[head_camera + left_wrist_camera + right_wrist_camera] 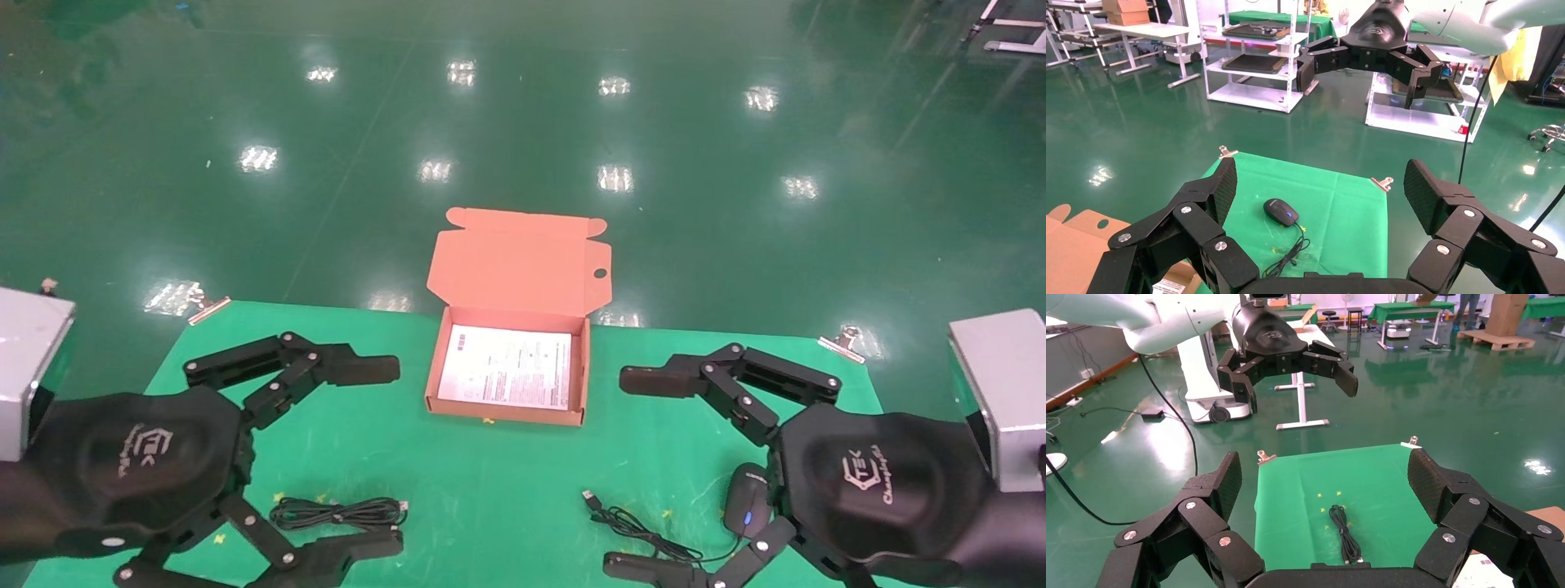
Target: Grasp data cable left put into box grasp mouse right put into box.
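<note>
The data cable (339, 512), a narrow black bundle, lies on the green mat near the front left; it also shows in the right wrist view (1344, 534). The black mouse (748, 498) lies at the front right with its cord (645, 535) trailing left; it also shows in the left wrist view (1281, 212). The orange-brown box (507, 411) stands open at the mat's middle back, lid (519, 265) raised, with only a white printed sheet inside. My left gripper (380, 457) is open and empty above the cable. My right gripper (633, 472) is open and empty, above the mat near the mouse.
The green mat (490, 482) covers the table and is held by metal clips at the back corners (208, 306) (842, 339). Beyond the table's edges is shiny green floor. Racks and tables stand far off in the wrist views.
</note>
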